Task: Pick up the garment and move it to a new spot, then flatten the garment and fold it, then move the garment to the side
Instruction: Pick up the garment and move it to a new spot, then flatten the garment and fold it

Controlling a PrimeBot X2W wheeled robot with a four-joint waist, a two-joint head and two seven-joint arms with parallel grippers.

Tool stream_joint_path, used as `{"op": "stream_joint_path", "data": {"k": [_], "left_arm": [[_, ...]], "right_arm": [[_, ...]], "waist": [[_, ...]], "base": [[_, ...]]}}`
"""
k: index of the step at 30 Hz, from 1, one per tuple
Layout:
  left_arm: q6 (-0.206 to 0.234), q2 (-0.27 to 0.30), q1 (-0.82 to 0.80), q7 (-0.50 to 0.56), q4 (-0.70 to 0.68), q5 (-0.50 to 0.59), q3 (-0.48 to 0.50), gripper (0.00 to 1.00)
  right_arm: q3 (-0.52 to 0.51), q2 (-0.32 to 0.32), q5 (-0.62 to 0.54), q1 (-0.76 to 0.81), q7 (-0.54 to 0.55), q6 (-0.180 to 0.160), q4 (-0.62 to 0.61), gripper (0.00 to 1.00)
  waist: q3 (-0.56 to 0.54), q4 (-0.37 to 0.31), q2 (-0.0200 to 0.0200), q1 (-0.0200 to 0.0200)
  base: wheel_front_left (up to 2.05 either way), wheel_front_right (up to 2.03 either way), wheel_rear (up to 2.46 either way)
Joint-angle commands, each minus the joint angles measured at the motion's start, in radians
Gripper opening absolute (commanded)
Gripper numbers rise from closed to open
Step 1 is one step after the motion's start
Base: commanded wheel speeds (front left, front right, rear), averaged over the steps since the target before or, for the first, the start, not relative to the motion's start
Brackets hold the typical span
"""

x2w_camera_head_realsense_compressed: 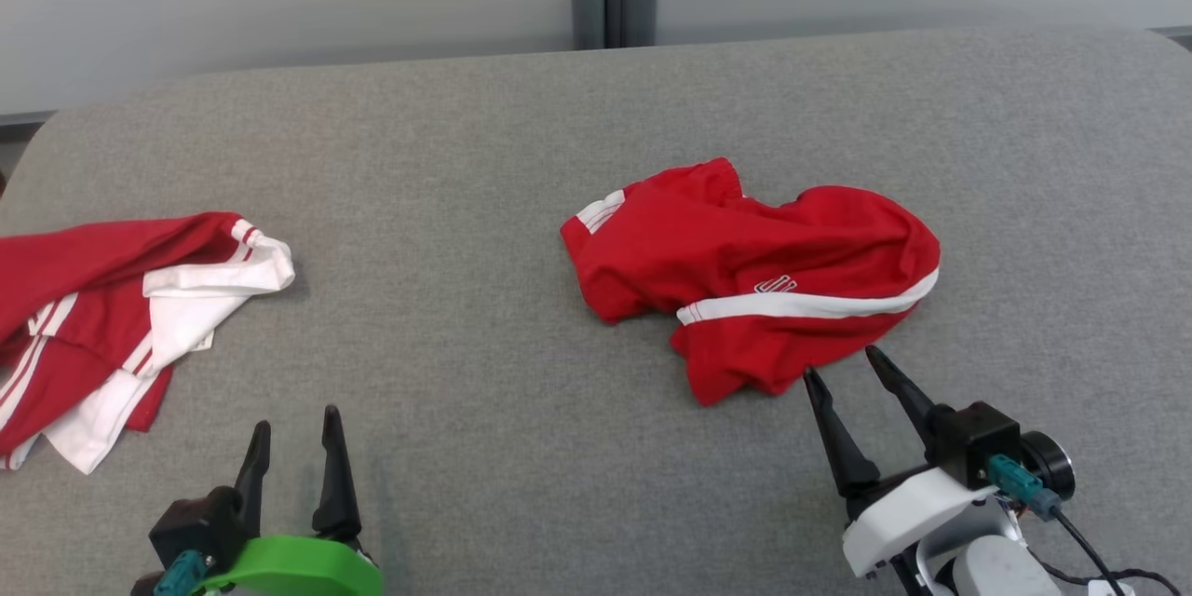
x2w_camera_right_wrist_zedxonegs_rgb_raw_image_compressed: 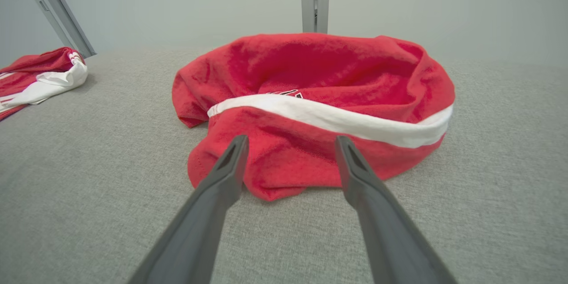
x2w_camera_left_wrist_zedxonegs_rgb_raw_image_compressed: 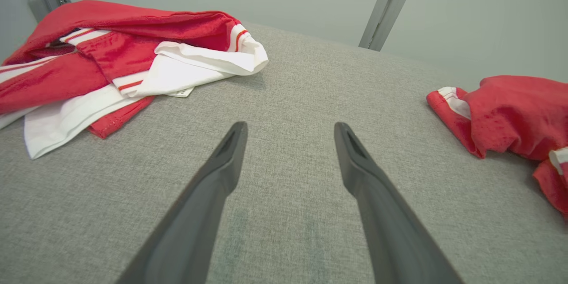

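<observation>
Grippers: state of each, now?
Left gripper: jaws open, holding nothing.
Right gripper: jaws open, holding nothing, tips by the red garment's near edge.

Nothing is reading clearly: the red garment [x2w_camera_head_realsense_compressed: 736, 242] is showing a small white print [x2w_camera_head_realsense_compressed: 775, 285] just above its white stripe [x2w_camera_head_realsense_compressed: 810, 305], too creased to make out.

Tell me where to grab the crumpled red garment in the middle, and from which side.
Pinch the red garment at its near lobe, bunched below the white stripe, coming from the robot's side. It juts toward the open right hand, whose fingers point at it.
</observation>
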Motion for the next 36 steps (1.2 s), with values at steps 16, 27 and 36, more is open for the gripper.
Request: {"op": "stream_joint_path", "data": {"k": [16, 27, 36], "left_arm": [[-0.034, 0.003, -0.213, 0.0, -0.042, -0.092, -0.368, 1.0], [-0.036, 0.005, -0.349, 0.0, 0.066, -0.137, -0.566, 1.0], [-0.036, 0.004, -0.378, 0.0, 0.16, -0.145, -0.519, 1.0]], "right_arm": [[0.022, -0.004, 0.002, -0.093, -0.001, -0.001, -0.01, 1.0], [0.023, -0.002, 0.032, -0.088, -0.001, -0.001, -0.019, 1.0], [0.017, -0.002, 0.061, -0.067, -0.001, -0.001, -0.027, 1.0]], "waist": [[0.102, -0.054, 0.0, 0.0], [0.154, -0.233, 0.0, 0.0], [0.173, -0.283, 0.0, 0.0]], "base": [[0.0, 0.0, 0.0], [0.0, 0.0, 0.0], [0.0, 0.0, 0.0]]}}
